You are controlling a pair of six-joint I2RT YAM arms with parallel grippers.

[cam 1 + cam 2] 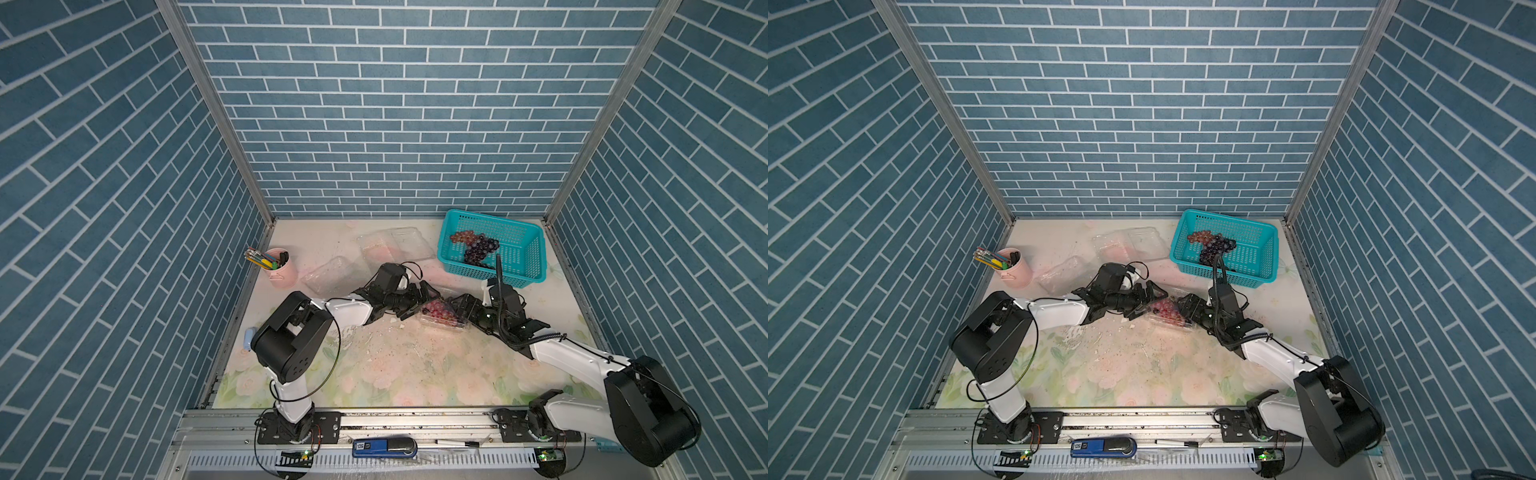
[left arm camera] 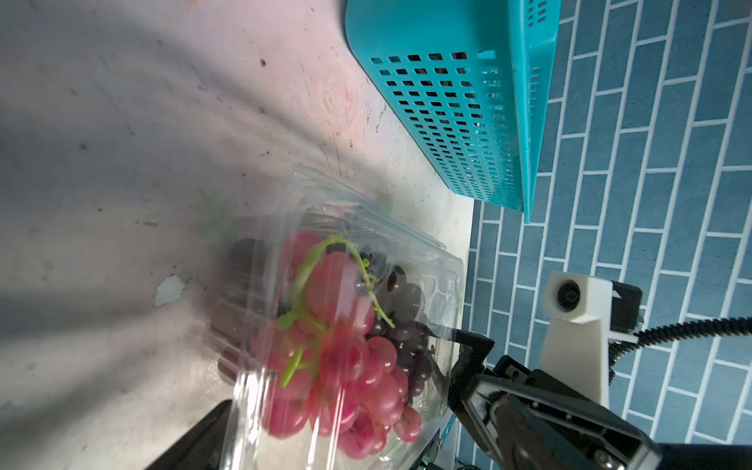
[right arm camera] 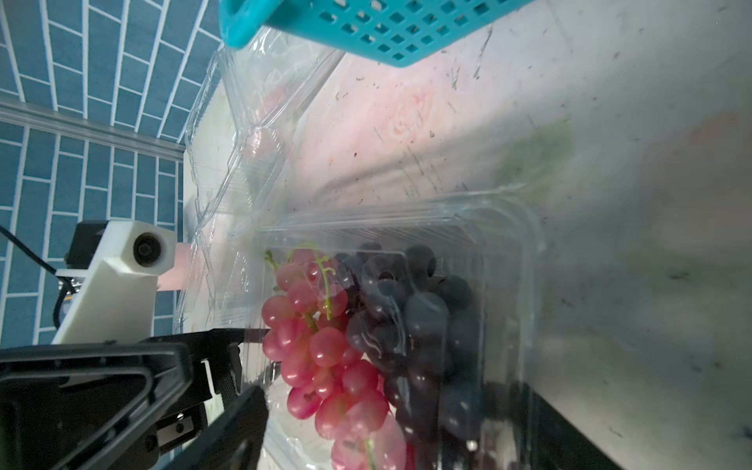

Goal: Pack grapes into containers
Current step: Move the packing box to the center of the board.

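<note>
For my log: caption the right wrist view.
Red and dark grapes lie in a clear clamshell near the teal basket.

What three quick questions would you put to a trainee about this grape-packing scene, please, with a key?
1. True or false: the teal basket is empty.
2. Which colours of grapes lie in the filled container? A) red only B) dark only C) red and dark
3. How many clear containers hold no grapes?

Key:
1. False: bunches lie in it.
2. C.
3. Two: the container near the pen cup and the rear container. The pen cup itself does not count.
</note>
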